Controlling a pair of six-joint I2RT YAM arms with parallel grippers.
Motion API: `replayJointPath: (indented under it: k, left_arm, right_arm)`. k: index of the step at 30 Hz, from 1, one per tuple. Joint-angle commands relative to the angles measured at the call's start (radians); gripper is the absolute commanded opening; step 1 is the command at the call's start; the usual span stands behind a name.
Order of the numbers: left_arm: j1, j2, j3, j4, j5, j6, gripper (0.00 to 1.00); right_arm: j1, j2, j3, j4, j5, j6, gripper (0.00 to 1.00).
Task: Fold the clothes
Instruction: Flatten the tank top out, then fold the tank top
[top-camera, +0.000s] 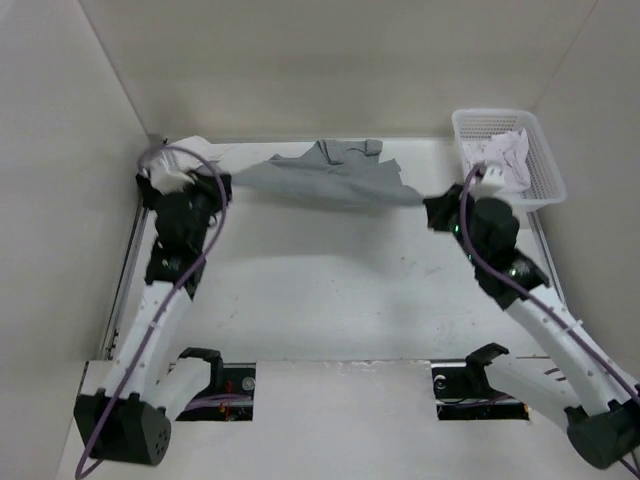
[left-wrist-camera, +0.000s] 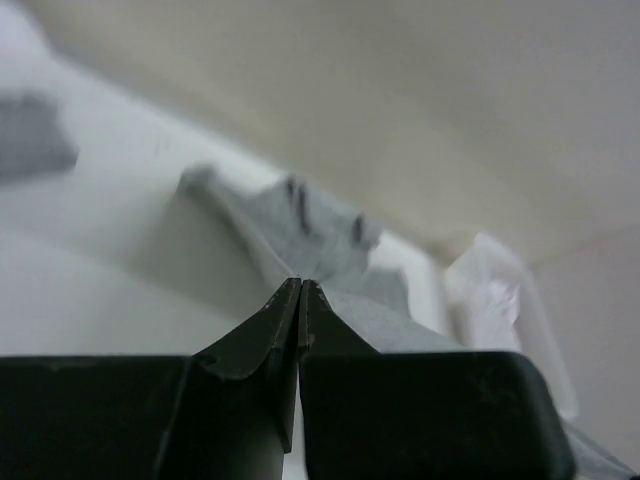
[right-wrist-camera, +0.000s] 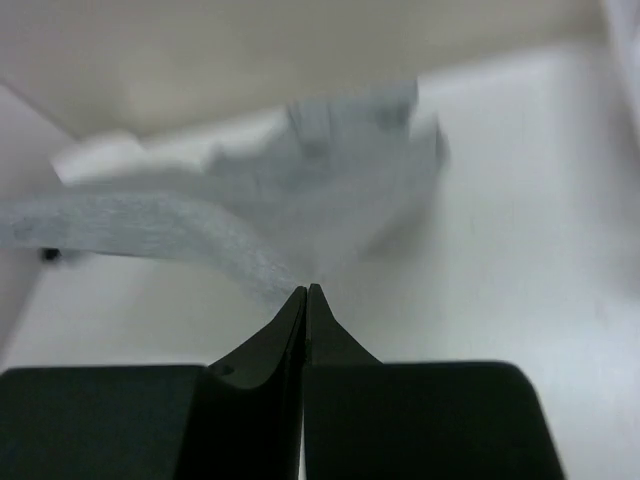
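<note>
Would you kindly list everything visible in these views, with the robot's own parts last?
grey sleeveless top: one, mid-grey, stretched between both grippers above the far part of the table.
basket: one, white mesh, far right corner.
crumpled fabric: one heap, white, inside the basket.
white cloth: one, far left corner, too blurred to identify.
table: one, white.
left gripper: one, black fingers shut on the top's left end.
right gripper: one, black fingers shut on its right end.

My grey sleeveless top (top-camera: 330, 180) hangs stretched between my left pincer (left-wrist-camera: 300, 288) and right pincer (right-wrist-camera: 307, 292), each clamped on an edge. It is plain soft knit, its strap end rumpled at the bench's (top-camera: 330, 290) far side.
</note>
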Motion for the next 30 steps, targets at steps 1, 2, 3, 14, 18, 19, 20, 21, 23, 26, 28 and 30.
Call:
replayJointPath:
  k: [1,2,3,14,18,19,20,21,23,26,28,30]
  left_arm:
    - [-0.065,-0.27,-0.305,0.087,-0.118,0.021,0.0]
    - [-0.073,-0.351,-0.385,0.038,-0.127,0.011,0.0]
    - [-0.079,-0.431,-0.446,-0.029,-0.13,-0.002,0.0]
    - [-0.24,-0.989,-0.519,-0.723,-0.123,-0.286,0.0]
    - [-0.246,-0.946,-0.472,-0.69,-0.18,-0.282,0.0]
    - [-0.242,-0.911,-0.479,-0.649,-0.187,-0.269,0.0]
    - [-0.235,-0.88,-0.491,-0.609,-0.196,-0.26,0.0]
    - [-0.229,-0.822,-0.505,-0.54,-0.206,-0.253,0.0]
    - [-0.219,-0.666,-0.521,-0.345,-0.216,-0.24,0.0]
    - [-0.193,-0.35,-0.466,-0.048,-0.238,-0.231,0.0]
    - [-0.17,-0.128,-0.383,0.129,-0.255,-0.216,0.0]
    - [-0.142,0.095,-0.258,0.247,-0.256,-0.194,0.0]
  right_arm:
    - [0.07,-0.224,-0.251,0.125,0.039,0.136,0.0]
    - [0.1,-0.283,-0.319,0.104,0.035,0.162,0.0]
    - [0.132,-0.335,-0.377,0.067,0.034,0.185,0.0]
    - [0.681,-0.664,-0.608,-0.51,0.201,0.735,0.0]
    - [0.847,-0.595,-0.557,-0.539,0.354,0.826,0.0]
    - [0.862,-0.56,-0.542,-0.524,0.399,0.82,0.0]
    - [0.858,-0.518,-0.531,-0.498,0.431,0.797,0.0]
    - [0.817,-0.462,-0.516,-0.457,0.449,0.748,0.0]
    - [0.655,-0.342,-0.481,-0.331,0.419,0.603,0.0]
    - [0.354,-0.189,-0.429,-0.034,0.217,0.379,0.0]
    - [0.156,-0.068,-0.378,0.144,0.091,0.306,0.0]
    - [-0.022,0.098,-0.279,0.258,-0.033,0.285,0.0]
